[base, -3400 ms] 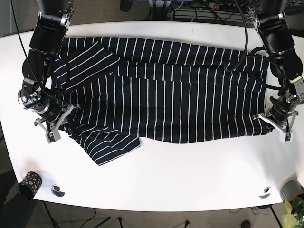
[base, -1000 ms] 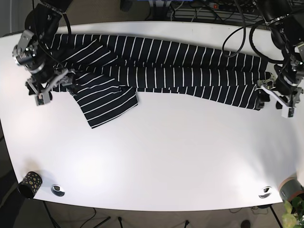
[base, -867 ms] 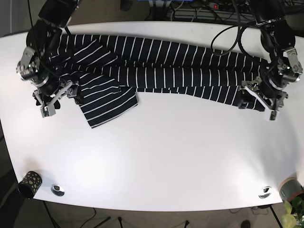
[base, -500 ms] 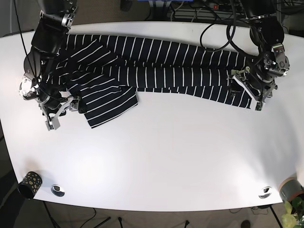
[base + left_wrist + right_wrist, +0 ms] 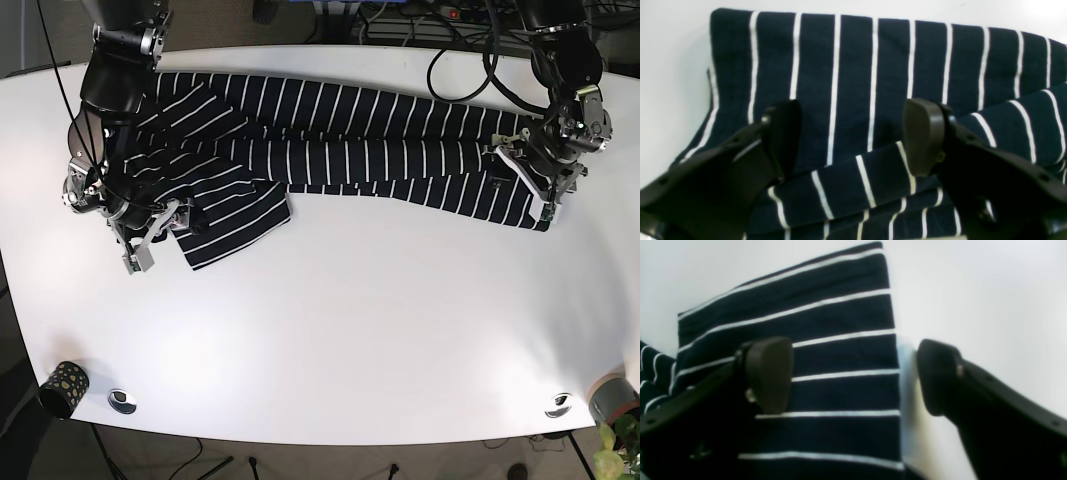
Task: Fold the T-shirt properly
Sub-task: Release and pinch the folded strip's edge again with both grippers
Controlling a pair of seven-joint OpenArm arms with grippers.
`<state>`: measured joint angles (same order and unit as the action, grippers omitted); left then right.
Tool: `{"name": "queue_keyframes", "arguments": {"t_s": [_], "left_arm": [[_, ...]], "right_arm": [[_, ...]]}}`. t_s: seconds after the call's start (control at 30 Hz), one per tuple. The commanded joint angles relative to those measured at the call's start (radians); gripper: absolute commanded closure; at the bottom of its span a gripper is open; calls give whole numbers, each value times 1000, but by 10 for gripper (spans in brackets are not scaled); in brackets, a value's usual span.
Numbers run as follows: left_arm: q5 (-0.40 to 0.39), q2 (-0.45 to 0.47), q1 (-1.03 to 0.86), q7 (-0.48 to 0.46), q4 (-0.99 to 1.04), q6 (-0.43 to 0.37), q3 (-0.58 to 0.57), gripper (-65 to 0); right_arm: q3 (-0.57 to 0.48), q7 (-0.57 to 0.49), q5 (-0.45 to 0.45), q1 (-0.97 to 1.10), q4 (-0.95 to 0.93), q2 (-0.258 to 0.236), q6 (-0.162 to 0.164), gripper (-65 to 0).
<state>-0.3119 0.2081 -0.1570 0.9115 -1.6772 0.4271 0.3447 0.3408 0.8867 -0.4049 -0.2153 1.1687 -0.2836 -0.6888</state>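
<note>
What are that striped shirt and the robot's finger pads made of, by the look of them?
The T-shirt looks like soft knitted cotton, matte: it has a fuzzy weave and drapes in folds. The left hand has finger pads that look like smooth dark plastic or rubber, with a slight sheen.

white table [image 5: 340, 330]; spotted cup [image 5: 62, 387], potted plant [image 5: 612, 455], cables [image 5: 400, 18]

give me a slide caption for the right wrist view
Open right pincer straddling the edge of the striped T-shirt sleeve on the white table.
</note>
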Motion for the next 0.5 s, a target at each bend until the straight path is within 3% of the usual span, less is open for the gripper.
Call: {"name": "queue_keyframes", "arguments": {"t_s": [0.0,0.07,0.17,0.43,0.47], "left_arm": [[-8,12,1,-18,-21,0,4,-433],[-8,12,-2,-18,-16,0,4,-433],[-7,12,-5,-18,-13,0,4,-433],[-5,12,-5,-18,-13,0,4,-433],[-5,14,-5,-18,-13,0,4,-433]], "right_arm": [[2,-1,-12,-17,12,7,-7,-434],[2,-1,-12,-19,12,14,-7,-354],[2,-1,-12,-20,12,16,-7,-304],[2,-1,-10,-20,14,36,-7,-301],[4,-1,-10,-20,14,36,-7,-276]]}}
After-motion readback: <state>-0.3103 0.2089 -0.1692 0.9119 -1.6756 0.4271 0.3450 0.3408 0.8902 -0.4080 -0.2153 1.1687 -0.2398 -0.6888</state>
